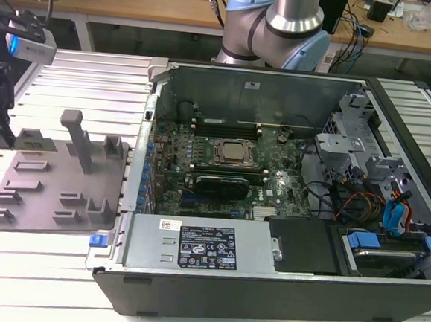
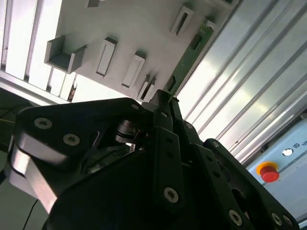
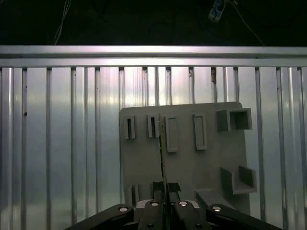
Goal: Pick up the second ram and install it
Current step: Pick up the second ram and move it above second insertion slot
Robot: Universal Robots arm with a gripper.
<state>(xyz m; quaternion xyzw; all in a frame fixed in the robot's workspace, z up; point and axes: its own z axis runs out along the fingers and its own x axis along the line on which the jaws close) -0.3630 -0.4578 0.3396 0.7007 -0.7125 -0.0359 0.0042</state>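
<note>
Pinching the second ram [image 3: 162, 153] edge-on over the grey holder plate [image 3: 211, 163].
Looks clamped tight, with the gripper [image 3: 165, 189] pressed in on either side of the thin green stick. Runs lengthwise straight out from that grip, across the plate toward its row of narrow slots [image 3: 163, 128]. Sits at the exterior view's left, well apart from the open computer case [image 1: 274, 173]; cannot tell whether lifted clear of the plate.

Across the top of the exterior view runs a wooden bench [image 1: 168, 8] on a white frame, cables [image 1: 353, 49] trailing over its edge. Below it, the ribbed aluminium worktop [image 1: 80, 83] shines, glare brightest at lower left.
</note>
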